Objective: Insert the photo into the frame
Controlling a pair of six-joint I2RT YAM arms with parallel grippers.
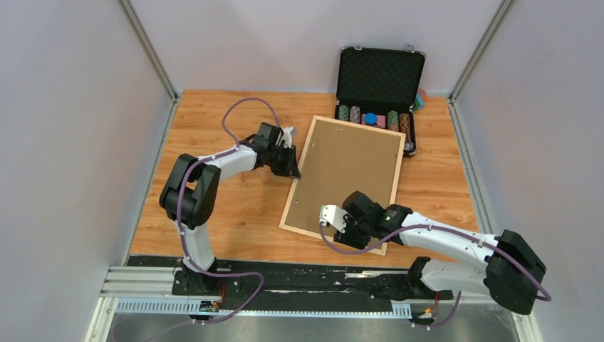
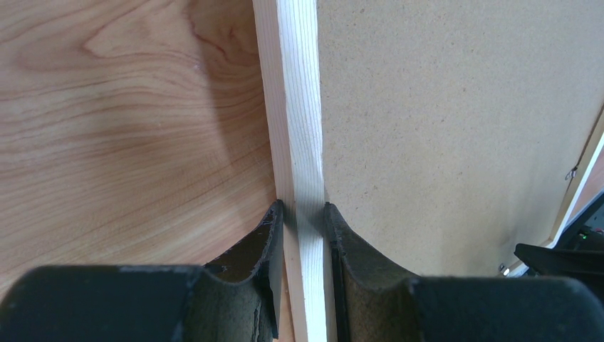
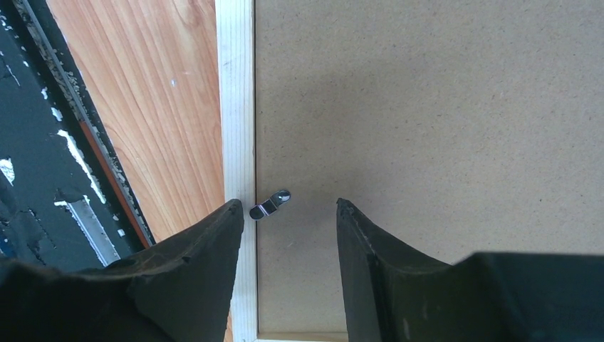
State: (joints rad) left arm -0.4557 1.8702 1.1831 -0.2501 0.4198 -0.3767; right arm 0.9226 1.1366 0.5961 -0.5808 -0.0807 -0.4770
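The frame (image 1: pixel 287 208) lies face down on the table, tilted, its light-wood rail (image 2: pixel 295 107) bordering a brown backing board (image 1: pixel 349 167). The photo is hidden. My left gripper (image 1: pixel 293 169) is shut on the frame's left rail, one finger against the outer side and one on the board side (image 2: pixel 303 206). My right gripper (image 1: pixel 350 235) hangs open over the frame's near edge (image 3: pixel 288 205). Its left finger is above the rail (image 3: pixel 235 107) and its right finger above the board (image 3: pixel 427 128). A small metal clip (image 3: pixel 271 204) sits between the fingertips, turned at an angle onto the board.
An open black chip case (image 1: pixel 379 85) with stacks of chips stands at the back, touching the frame's far right corner. Grey walls close in the table on both sides. A black mounting rail (image 1: pixel 285 285) runs along the near edge.
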